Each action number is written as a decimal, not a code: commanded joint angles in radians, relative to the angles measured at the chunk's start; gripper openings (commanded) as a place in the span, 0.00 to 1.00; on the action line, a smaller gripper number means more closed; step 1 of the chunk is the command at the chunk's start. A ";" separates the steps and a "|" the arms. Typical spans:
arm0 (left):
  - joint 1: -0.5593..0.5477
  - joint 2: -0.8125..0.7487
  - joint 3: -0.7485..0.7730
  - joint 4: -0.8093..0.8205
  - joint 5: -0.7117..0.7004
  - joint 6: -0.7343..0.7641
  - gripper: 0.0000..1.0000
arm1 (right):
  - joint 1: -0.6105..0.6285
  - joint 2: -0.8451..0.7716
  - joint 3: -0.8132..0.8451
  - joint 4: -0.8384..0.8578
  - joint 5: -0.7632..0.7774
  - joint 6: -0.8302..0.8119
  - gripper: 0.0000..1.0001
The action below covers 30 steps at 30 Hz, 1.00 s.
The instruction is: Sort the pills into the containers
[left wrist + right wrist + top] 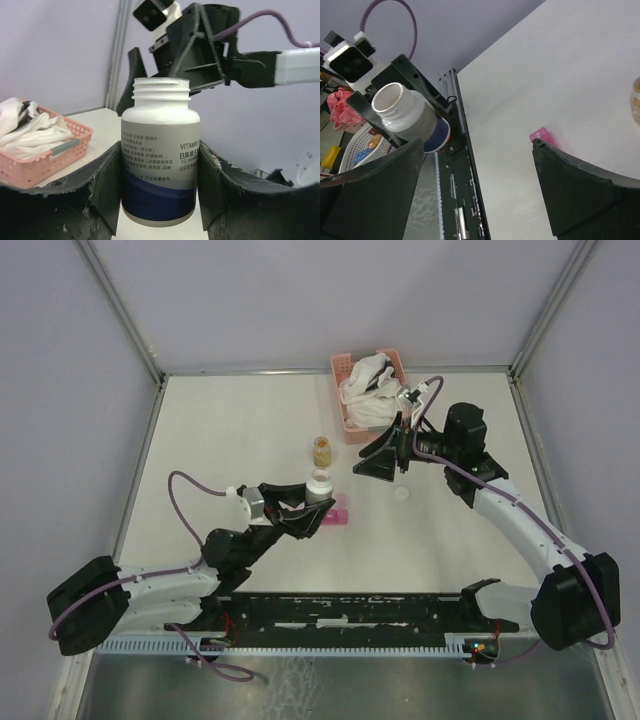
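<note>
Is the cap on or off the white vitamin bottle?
Off: the white vitamin bottle shows bare neck threads and an open mouth, in the left hand.

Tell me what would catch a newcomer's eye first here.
The uncapped white vitamin bottle stands out first, clamped in the left hand mid-table, right beside the pink pill box. Next comes the right hand, hanging open further back near the pink basket of white cloths.

Left fingers (102, 192) clamped, right fingers (572, 192) apart.
</note>
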 commanded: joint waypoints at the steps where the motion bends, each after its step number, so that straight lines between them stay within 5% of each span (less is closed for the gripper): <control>1: -0.011 0.079 0.066 0.159 -0.157 0.001 0.03 | 0.040 -0.042 0.009 0.229 -0.019 0.142 0.98; 7: -0.054 0.184 0.132 0.207 -0.203 0.032 0.03 | 0.095 -0.047 -0.029 0.317 -0.025 0.130 0.99; 20: -0.099 0.275 0.200 0.201 -0.237 0.049 0.03 | 0.164 -0.045 0.007 0.186 0.006 0.010 0.99; 30: -0.109 0.300 0.223 0.198 -0.232 0.043 0.03 | 0.194 -0.037 0.037 0.070 0.023 -0.077 0.86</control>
